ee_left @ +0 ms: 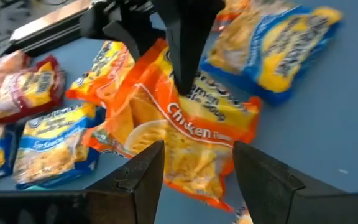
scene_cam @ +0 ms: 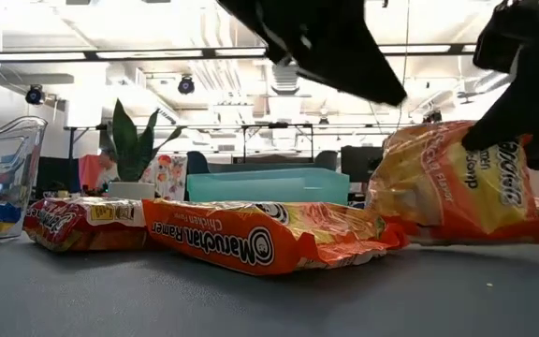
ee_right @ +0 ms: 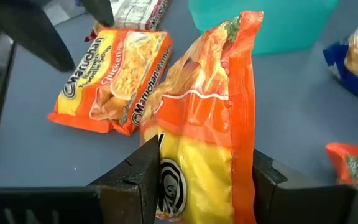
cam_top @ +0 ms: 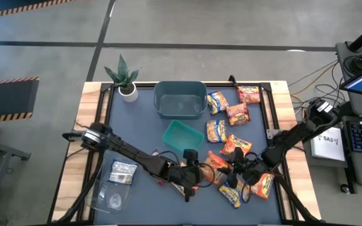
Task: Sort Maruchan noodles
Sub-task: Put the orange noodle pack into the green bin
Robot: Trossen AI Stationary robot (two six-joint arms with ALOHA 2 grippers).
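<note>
Overhead, both arms reach in over the worktop's left and right edges: the left tool (cam_top: 190, 177) hangs just left of the middle of the near edge over an orange chicken packet (cam_top: 212, 169), and the right tool (cam_top: 234, 168) sits just beside it toward the near right corner, among the noodle packets (cam_top: 230, 125) scattered along the right side up to the far right corner. A grey-teal tub (cam_top: 180, 98) stands by the far edge, a green tray (cam_top: 182, 135) just nearer than it, a potted plant (cam_top: 126, 78) at the far left corner, and a clear container (cam_top: 113, 188) near the near left corner. At table height, one orange packet (scene_cam: 274, 236) lies flat, a red one (scene_cam: 80, 223) to its side, and a tilted orange-and-yellow packet (scene_cam: 452, 183) is raised off the surface in dark fingers (scene_cam: 522, 108). Past the left wrist, that tool's fingers (ee_left: 145, 174) stand apart above the chicken packet (ee_left: 191, 134), holding nothing, with yellow-and-blue packets (ee_left: 272, 46) around. Past the right wrist, its fingers (ee_right: 143, 171) are clamped on either side of an upright orange packet (ee_right: 210, 118), lifted clear; another orange packet (ee_right: 114, 78) lies flat beyond, near the tray (ee_right: 272, 22).
</note>
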